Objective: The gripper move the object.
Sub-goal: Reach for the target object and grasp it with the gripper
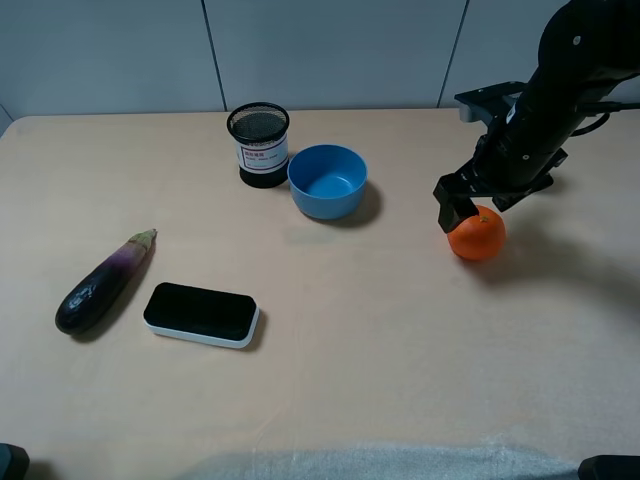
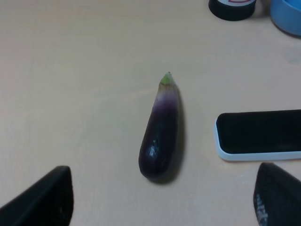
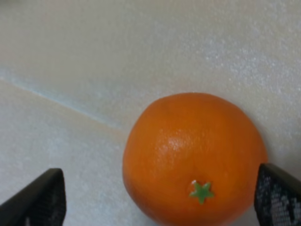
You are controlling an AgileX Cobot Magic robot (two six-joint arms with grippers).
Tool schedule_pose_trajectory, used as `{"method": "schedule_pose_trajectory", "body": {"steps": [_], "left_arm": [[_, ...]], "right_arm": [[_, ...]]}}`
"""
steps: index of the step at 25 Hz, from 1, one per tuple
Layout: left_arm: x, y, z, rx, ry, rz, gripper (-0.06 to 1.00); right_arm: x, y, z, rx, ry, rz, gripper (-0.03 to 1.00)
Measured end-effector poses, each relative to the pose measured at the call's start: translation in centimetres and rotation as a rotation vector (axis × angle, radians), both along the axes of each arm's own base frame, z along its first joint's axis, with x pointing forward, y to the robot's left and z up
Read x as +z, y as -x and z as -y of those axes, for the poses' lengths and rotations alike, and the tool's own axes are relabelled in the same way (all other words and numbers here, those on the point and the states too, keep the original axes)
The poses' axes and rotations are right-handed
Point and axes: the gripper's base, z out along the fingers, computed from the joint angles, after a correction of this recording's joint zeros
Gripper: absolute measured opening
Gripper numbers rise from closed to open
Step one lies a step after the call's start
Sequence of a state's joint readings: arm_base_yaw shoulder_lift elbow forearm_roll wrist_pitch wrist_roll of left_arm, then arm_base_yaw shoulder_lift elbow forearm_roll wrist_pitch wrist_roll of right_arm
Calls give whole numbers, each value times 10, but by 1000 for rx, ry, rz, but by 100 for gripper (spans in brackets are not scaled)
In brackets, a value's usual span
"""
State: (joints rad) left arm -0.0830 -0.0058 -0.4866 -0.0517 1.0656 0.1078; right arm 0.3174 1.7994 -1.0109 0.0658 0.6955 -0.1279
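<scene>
The orange mandarin [image 1: 478,236] sits on the tan table [image 1: 400,330] at the right, with its green stem star facing up. My right gripper [image 1: 468,204] hangs directly over it, open. In the right wrist view the mandarin [image 3: 193,157] lies between the two black fingers [image 3: 40,197], nearer one of them; I cannot tell whether that finger touches it. My left gripper [image 2: 162,200] is open and empty, held up short of the purple eggplant [image 2: 161,136] and pointing towards it. The left gripper is out of the high view.
A blue bowl [image 1: 327,181] and a black mesh cup [image 1: 260,145] stand at the back middle. The eggplant [image 1: 103,282] and a black-and-white flat case [image 1: 201,313] lie at the left front. The case also shows in the left wrist view [image 2: 258,134].
</scene>
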Motion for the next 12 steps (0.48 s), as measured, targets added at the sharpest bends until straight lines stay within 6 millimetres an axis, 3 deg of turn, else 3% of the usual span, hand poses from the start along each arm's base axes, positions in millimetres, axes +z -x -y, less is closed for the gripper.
{"method": "schedule_pose_trajectory", "body": {"steps": [12], "left_arm": [[0, 0, 0, 0, 0, 0, 77]], "right_arm": [[0, -3, 13, -29, 11, -3, 61]]}}
